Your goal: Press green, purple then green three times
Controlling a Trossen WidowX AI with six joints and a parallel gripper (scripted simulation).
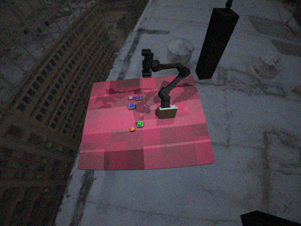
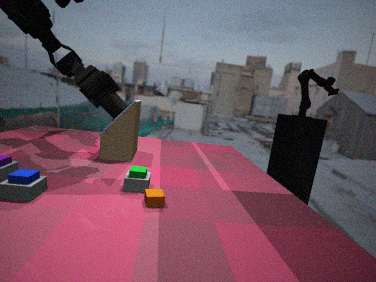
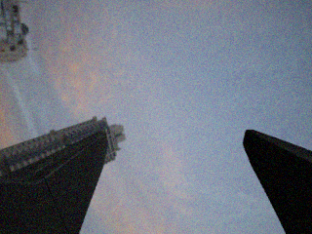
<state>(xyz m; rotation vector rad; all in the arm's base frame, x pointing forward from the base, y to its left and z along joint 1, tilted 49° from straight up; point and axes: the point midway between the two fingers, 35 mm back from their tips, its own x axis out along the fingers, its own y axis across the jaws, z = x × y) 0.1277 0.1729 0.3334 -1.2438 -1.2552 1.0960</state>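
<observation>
The green button (image 1: 139,123) (image 2: 137,171) sits on a grey base near the middle of the pink mat (image 1: 170,150) (image 2: 242,242). The purple button (image 1: 138,97) (image 2: 4,160) sits farther back, and in the exterior view it is cut by the left edge. My gripper (image 1: 147,51) (image 3: 175,138) is open and empty, raised high beyond the mat's far edge, far from both buttons. In the wrist view its two dark fingers frame only sky. The exterior view shows the arm but only a bit of the gripper.
A blue button (image 1: 131,105) (image 2: 23,175) sits in front of the purple one. An orange block (image 1: 132,129) (image 2: 154,197) lies close beside the green button. A grey block (image 1: 130,97) lies left of the purple button. The arm's base (image 1: 167,111) (image 2: 120,139) stands on the mat. A black pillar (image 1: 216,41) (image 2: 296,154) stands off the mat.
</observation>
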